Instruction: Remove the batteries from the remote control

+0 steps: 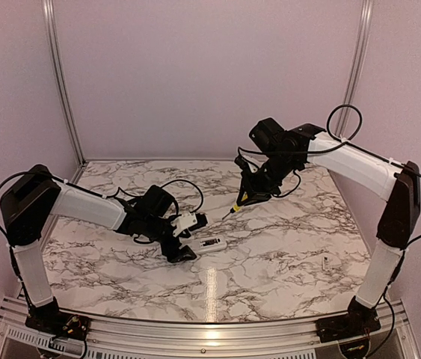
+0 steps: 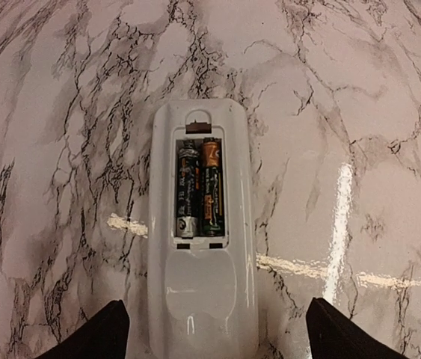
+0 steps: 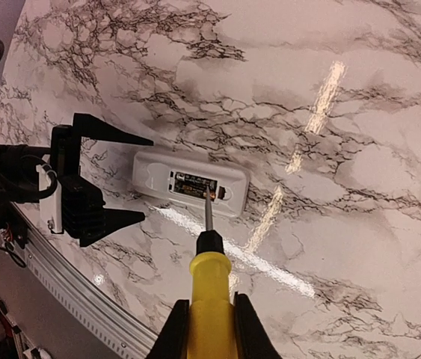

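White flat plastic remote control (image 1: 211,243) lies back-side up on the grey-veined marble-pattern table (image 1: 285,247), left of ctr, just in front of the left arm's wrist. Its open rectangular battery recess (image 2: 200,137) faces up. The two small dark cylindrical batteries (image 2: 200,187) sit in it side by side, lengthwise along the remote control, no gap showing btwn them. One is black w/ a silver end, the other black w/ a copper-orange end. Both are fully seated in the recess.

Left gripper (image 3: 148,178), black two-finger type, is spread wide & held low over the table, w/ one finger on either side of the remote control's plain end. Left wrist cam shows bare table btwn each finger & the white casing, so no contact & nothing pinched.

Right gripper (image 3: 211,314) is pressed together on the yellow handle of a slim metal-shaft screwdriver (image 3: 210,262), w/ the shaft pointing out past the fingers. In the right wrist cam the tip overlaps the recess, right over the batteries. Top cam shows the tip apart from the remote control, off to its far-right side. How high the tip hangs above the table can't be told from either cam.

Tiny pale screw-like speck (image 1: 324,262) lies on the table's right side, near the right arm's upright link & well apart from the remote control.
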Motion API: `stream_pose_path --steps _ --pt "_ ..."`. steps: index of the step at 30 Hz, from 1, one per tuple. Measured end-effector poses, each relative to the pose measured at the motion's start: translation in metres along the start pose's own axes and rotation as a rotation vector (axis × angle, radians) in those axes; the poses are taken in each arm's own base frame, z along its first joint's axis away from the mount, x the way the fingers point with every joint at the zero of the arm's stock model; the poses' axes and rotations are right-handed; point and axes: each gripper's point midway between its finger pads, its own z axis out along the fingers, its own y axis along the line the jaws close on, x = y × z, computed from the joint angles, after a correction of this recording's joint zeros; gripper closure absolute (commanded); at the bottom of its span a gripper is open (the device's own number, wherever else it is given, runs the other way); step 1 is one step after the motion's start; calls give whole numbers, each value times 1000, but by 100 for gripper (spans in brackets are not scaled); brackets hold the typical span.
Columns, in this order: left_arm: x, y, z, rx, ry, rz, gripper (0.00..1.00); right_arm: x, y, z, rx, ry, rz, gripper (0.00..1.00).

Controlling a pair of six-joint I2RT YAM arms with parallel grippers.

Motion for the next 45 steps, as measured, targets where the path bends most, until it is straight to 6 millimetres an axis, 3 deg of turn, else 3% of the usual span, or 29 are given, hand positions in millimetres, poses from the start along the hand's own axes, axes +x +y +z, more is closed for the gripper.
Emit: stream_pose_path --steps 5,13,24,38,45 --pt "4 -3 4 22 5 -9 18 -2 0 0 1 -7 3 100" --pt "4 -2 8 24 -6 -2 31 -1 0 0 3 -7 18 100" --pt "11 -2 14 27 11 33 26 -1 -1 1 3 -7 31 100" --pt "10 2 17 30 12 59 53 -1 -1 2 3 -8 52 100" --pt "9 3 17 31 12 63 60 -1 -2 3 6 -6 57 100"
